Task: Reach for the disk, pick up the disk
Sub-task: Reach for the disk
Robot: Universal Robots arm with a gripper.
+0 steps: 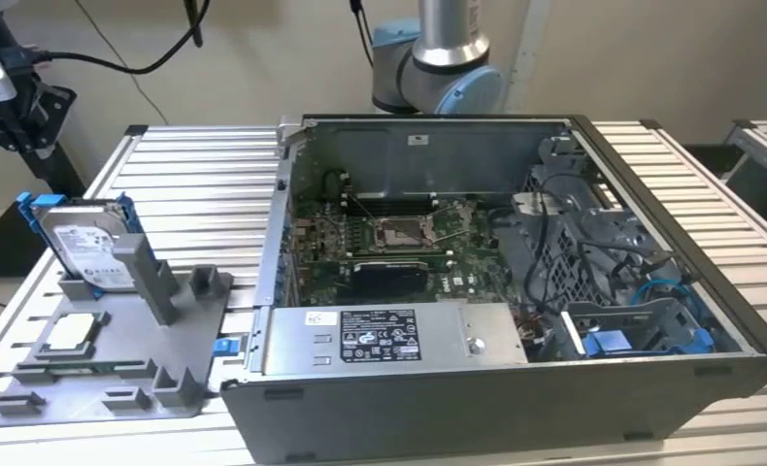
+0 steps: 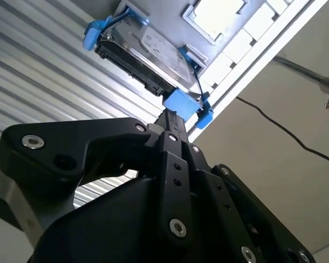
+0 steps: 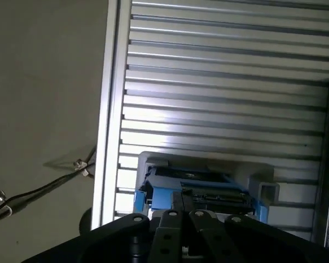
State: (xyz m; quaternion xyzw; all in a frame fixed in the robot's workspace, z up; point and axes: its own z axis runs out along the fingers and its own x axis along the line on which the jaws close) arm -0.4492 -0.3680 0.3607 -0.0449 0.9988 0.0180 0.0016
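One disk (image 1: 88,248) standing in grey holder (image 1: 127,338), blue edges exposed

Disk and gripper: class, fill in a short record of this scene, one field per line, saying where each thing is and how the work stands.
Disk: upright in a grey stand, at the exterior view's left
Gripper: aimed at the disk's blue-framed end, not holding it
Computer case: open, beside the stand
Table: ribbed metal
Pick-up: not yet done
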